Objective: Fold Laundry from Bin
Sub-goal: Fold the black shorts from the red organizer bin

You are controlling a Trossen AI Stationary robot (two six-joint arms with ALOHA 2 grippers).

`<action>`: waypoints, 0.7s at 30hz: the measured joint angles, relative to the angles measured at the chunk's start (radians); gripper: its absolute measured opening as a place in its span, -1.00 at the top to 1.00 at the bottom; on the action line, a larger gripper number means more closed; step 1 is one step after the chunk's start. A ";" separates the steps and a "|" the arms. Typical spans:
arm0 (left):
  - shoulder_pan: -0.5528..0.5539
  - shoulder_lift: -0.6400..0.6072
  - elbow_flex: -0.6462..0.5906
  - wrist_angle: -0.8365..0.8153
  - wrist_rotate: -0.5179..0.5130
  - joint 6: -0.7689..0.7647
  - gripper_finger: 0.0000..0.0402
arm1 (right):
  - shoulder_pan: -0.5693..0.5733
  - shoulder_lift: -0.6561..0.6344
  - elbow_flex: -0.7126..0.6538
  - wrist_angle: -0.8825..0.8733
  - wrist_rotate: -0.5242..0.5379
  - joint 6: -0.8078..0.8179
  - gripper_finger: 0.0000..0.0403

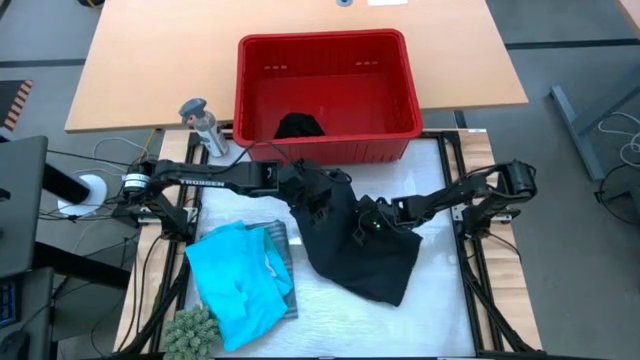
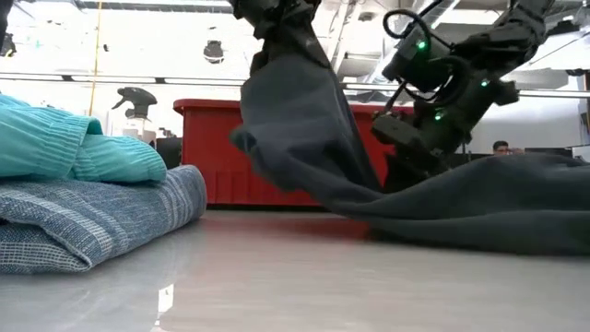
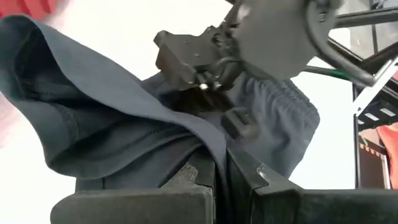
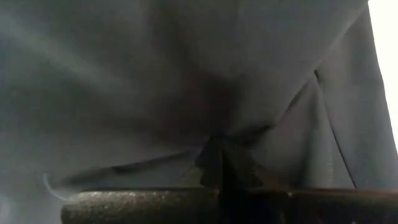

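A black garment [image 1: 365, 255] lies spread on the white mat at mid-table, its far part lifted. My left gripper [image 1: 322, 200] is shut on that raised part, above the table. My right gripper [image 1: 366, 228] is shut on the same garment lower down, close to the mat, just right of the left one. Another black garment [image 1: 298, 126] lies on the floor of the red bin [image 1: 255, 70], by its near wall. A turquoise garment [image 1: 235, 285] rests folded on a blue-grey striped one [image 1: 285, 250] at the near left. My left gripper pinches a bunched fold of the black garment [image 3: 208, 146] between its two fingers. In the low view the cloth [image 2: 295, 111] hangs from it in a sloping drape, with the rest on the mat. My right gripper pinches a gathered pucker of the same garment [image 4: 224, 146] between its fingers, low over the mat. The cloth fills its wrist view, so which part of the garment this is does not show. Around the hold the garment [image 2: 479, 198] lies slack on the mat.
A small grey bottle [image 1: 204, 124] stands left of the bin's near corner. A green spiky ball [image 1: 192, 332] sits at the near left edge. The mat's near right part [image 1: 440, 320] is bare. Frame rails [image 1: 478, 290] run along both sides.
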 joint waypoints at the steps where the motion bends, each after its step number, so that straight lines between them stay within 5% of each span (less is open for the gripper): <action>1: 0.000 0.000 0.011 -0.011 0.000 0.000 1.00 | -0.009 0.009 0.001 0.018 -0.001 0.000 0.90; 21: -0.005 0.000 0.021 -0.004 -0.007 -0.011 1.00 | -0.201 0.029 0.126 0.100 -0.078 -0.096 0.86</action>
